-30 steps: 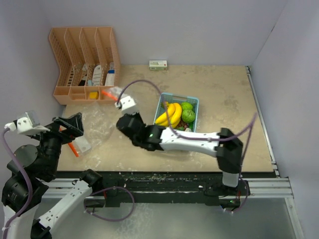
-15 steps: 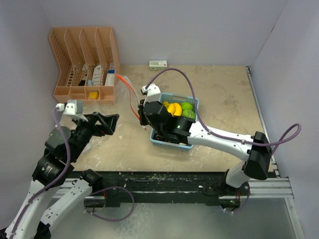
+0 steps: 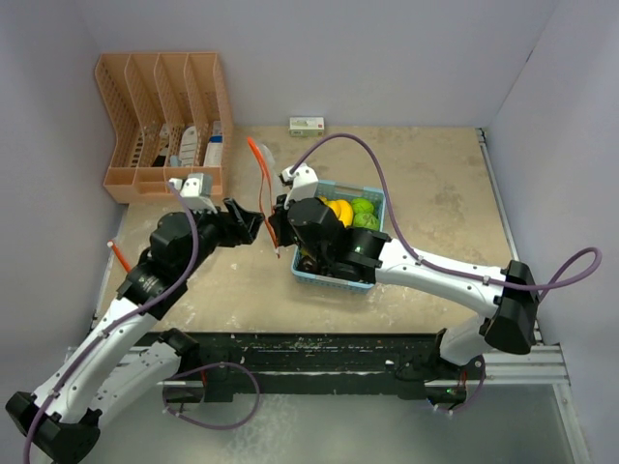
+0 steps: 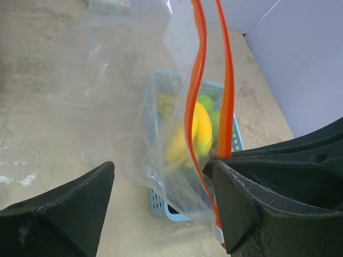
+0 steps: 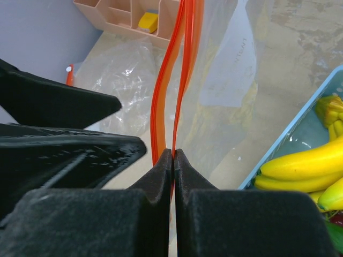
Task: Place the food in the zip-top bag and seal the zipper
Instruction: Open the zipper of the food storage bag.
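My right gripper point(image 3: 277, 228) point(image 5: 172, 153) is shut on the orange zipper edge point(image 5: 182, 64) of a clear zip-top bag point(image 3: 257, 184), holding it upright just left of the basket. My left gripper point(image 3: 251, 224) point(image 4: 159, 179) is open, its jaws on either side of the hanging bag point(image 4: 134, 91), with the zipper strips point(image 4: 198, 101) close to its right finger. The food lies in the light-blue basket point(image 3: 375, 196): yellow bananas point(image 3: 338, 212) point(image 5: 303, 163) and round green fruits point(image 3: 363, 207). Through the bag, the left wrist view shows the bananas point(image 4: 199, 131) blurred.
A peach desk organizer point(image 3: 162, 116) stands at the back left and a small box point(image 3: 307, 126) against the back wall. Crumpled clear plastic point(image 5: 120, 75) lies on the table left of the bag. A red-orange piece point(image 3: 120, 256) lies near the left wall.
My right gripper has lifted the bag a little higher at the basket's left side. My left arm has swung right, bringing its open jaws up to the bag.
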### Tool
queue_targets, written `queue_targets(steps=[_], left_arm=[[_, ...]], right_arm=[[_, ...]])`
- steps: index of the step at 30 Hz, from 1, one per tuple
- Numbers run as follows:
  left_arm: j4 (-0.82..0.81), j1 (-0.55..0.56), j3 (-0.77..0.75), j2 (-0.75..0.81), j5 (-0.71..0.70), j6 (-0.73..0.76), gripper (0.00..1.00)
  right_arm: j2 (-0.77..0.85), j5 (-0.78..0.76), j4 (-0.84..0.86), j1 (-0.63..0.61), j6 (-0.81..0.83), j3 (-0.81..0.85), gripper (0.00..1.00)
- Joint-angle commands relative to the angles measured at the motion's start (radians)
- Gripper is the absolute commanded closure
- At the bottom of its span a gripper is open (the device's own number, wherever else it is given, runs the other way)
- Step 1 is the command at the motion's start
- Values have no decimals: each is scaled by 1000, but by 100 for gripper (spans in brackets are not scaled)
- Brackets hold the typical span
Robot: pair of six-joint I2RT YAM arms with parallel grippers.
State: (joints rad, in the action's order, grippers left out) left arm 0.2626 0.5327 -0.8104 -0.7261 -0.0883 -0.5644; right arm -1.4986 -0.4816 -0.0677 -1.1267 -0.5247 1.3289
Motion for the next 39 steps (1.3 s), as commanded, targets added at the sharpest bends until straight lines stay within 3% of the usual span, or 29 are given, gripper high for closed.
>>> queue_targets(steps=[1,10,21,32,36,39], left_arm=[[-176,2,43,2,54,-36,21],[-234,2,60,-22,48,-47,20],[-233,3,65,-46,-28,-36,36],[-317,3,55,-118,6,-14,39],[-306,3,52,-140,-15,1,48],[-315,3,63,-134,-24,1,49]], right_arm=[[35,0,35,-2,-5,3,100],[18,25,39,-4,4,19,100],[40,50,29,-3,14,20,100],[33,141,38,-8,48,32,100],[54,137,30,-10,51,26,100],[62,138,28,-9,55,22,100]])
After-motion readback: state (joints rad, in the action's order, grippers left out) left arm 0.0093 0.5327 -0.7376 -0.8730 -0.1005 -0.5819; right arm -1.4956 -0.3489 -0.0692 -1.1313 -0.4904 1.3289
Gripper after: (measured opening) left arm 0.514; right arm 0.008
